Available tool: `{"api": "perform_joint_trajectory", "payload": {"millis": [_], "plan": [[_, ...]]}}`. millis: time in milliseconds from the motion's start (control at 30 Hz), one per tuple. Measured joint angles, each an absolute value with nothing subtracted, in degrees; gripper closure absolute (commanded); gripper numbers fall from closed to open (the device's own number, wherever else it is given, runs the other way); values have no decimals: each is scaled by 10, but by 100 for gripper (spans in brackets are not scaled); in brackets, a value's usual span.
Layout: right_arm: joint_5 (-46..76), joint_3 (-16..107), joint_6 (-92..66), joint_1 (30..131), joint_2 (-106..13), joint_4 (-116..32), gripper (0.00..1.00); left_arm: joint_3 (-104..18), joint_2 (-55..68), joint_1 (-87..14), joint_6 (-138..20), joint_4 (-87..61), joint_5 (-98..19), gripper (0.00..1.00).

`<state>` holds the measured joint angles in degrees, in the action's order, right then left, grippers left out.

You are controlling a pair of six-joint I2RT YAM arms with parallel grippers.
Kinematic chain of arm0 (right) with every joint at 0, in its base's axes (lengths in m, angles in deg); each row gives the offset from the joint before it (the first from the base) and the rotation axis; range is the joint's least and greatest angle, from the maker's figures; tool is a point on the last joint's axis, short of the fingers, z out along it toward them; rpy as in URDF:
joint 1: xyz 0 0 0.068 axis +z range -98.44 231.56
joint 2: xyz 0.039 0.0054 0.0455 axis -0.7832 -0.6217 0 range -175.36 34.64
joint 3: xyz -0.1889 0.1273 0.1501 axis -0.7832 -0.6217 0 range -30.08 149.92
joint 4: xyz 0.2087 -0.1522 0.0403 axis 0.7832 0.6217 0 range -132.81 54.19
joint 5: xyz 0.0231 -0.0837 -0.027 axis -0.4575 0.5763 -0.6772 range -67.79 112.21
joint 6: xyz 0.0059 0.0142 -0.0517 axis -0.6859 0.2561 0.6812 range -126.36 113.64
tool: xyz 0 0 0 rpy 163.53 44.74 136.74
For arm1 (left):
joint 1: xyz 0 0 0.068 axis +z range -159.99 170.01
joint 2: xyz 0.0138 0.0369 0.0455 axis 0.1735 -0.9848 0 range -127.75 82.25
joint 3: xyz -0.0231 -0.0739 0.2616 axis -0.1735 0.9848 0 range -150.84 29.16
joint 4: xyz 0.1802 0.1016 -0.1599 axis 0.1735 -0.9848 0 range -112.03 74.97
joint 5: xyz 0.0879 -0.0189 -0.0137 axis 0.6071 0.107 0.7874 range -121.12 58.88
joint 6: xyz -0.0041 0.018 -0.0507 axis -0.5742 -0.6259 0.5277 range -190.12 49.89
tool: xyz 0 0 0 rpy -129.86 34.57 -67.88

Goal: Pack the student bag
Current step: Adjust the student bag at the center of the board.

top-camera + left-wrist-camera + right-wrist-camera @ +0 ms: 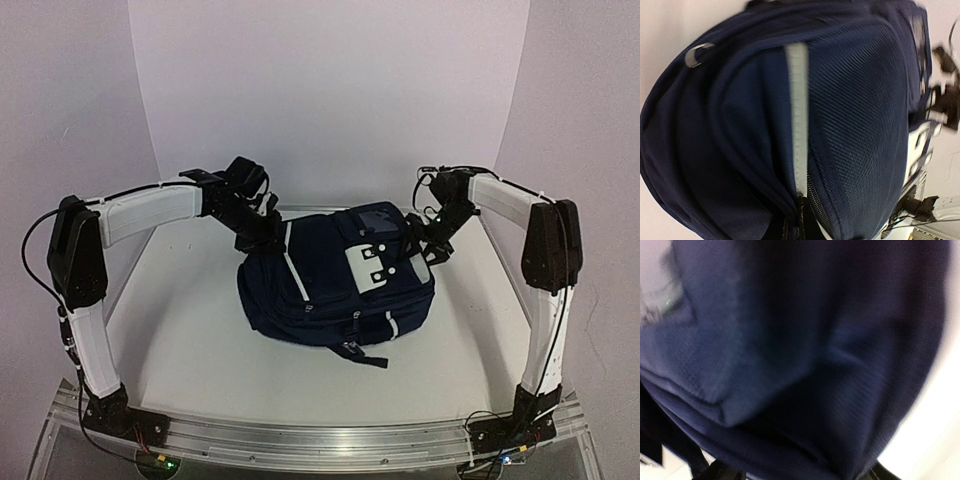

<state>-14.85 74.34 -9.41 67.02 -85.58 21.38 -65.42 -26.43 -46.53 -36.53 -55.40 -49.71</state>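
Observation:
The student bag (335,285), a dark navy backpack with pale zip lines and a white patch (372,265), lies on the white table between both arms. My left gripper (262,230) is at the bag's upper left edge. In the left wrist view it (801,227) is shut on a pinch of the student bag's fabric (740,150), beside the pale zip strip (799,115). My right gripper (425,245) presses into the bag's right side. There its black fingertips (724,471) stand wide apart with blurred navy bag fabric (800,365) between them.
The white table (190,340) is enclosed by pale booth walls at the back and sides. An aluminium rail (320,440) carries the arm bases at the near edge. A black strap (365,357) trails from the bag's near side. A metal ring (699,52) sits on the bag.

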Motion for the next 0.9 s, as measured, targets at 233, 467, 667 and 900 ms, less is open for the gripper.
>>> {"api": "perform_joint_trajectory", "payload": {"millis": [233,467,667,900], "plan": [[-115,887,-123,672,-918,124,2,-638,-234,-546,-372,-623,-550,29],[-147,874,-181,620,-877,71,2,-688,-227,-552,-385,-665,-633,1],[-149,672,-196,572,-702,63,2,-779,-235,-431,-389,-668,-587,0],[-194,465,-214,589,-578,66,2,-847,-315,-399,-403,-673,-579,6]]}}
